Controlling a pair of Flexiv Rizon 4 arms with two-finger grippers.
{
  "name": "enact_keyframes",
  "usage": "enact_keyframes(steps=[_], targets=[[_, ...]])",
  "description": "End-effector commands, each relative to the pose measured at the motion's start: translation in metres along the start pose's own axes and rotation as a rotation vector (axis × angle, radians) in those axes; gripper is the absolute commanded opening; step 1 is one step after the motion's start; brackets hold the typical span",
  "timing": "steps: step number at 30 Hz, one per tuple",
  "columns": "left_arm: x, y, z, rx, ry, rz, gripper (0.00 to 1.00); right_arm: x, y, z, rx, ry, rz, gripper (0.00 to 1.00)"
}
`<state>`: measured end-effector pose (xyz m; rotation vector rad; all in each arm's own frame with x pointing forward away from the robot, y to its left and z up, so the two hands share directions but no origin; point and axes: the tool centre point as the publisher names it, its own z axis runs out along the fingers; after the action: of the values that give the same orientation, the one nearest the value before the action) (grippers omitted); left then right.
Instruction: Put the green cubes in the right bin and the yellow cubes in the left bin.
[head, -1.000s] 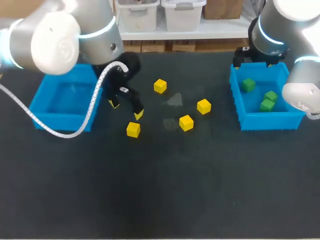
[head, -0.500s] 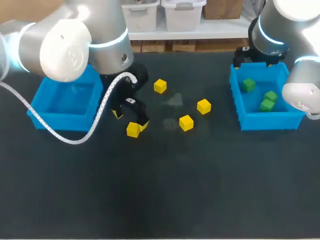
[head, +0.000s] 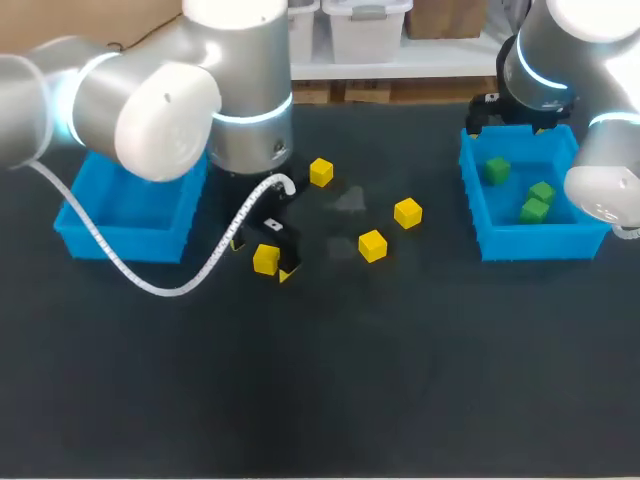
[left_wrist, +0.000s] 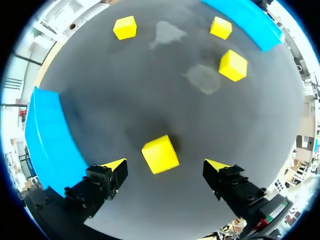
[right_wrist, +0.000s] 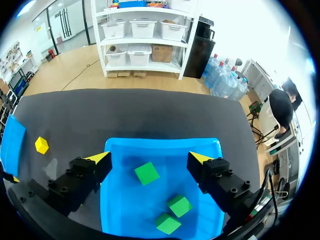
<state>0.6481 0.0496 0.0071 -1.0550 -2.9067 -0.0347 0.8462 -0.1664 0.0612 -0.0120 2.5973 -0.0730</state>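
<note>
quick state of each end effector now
Left end effector: open, straddling a yellow cube, not touching it.
Right end effector: open, empty, over the right bin.

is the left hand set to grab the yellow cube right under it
Likely yes: the left hand is open with the yellow cube lying between its fingers, untouched. The other yellow cubes sit well away, so nothing blocks it closing.
</note>
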Motion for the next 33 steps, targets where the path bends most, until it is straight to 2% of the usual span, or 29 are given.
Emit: enact_keyframes(steps=[1, 12, 13, 14, 16, 28, 31, 33], targets=[[-0.014, 0.007, 0.007, -0.013, 0.036, -0.007, 1.00, 0.002, 0.000, -0.001, 0.000, -0.005, 0.001, 1.00], [-0.021, 0.015, 0.008, -0.027, 0.013, -0.027, 1.00, 0.002, 0.000, -0.001, 0.000, -0.005, 0.001, 1.00], [-0.021, 0.015, 0.008, -0.024, 0.010, -0.027, 0.89, 0.002, 0.000, -0.001, 0.000, -0.005, 0.001, 1.00], [-0.021, 0.014, 0.008, -0.021, 0.008, -0.028, 0.71, 0.002, 0.000, -0.001, 0.000, -0.005, 0.001, 1.00], [-0.021, 0.013, 0.009, -0.022, 0.007, -0.018, 0.00, 0.002, 0.000, -0.001, 0.000, -0.005, 0.001, 1.00], [-0.017, 0.007, 0.006, -0.008, 0.031, 0.027, 0.00, 0.002, 0.000, -0.001, 0.000, -0.005, 0.001, 1.00], [-0.017, 0.010, 0.001, -0.013, 0.006, 0.022, 0.00, 0.002, 0.000, -0.001, 0.000, -0.005, 0.001, 1.00], [-0.018, 0.018, -0.010, -0.031, -0.044, -0.003, 0.00, 0.002, 0.000, -0.001, 0.000, -0.005, 0.001, 1.00]])
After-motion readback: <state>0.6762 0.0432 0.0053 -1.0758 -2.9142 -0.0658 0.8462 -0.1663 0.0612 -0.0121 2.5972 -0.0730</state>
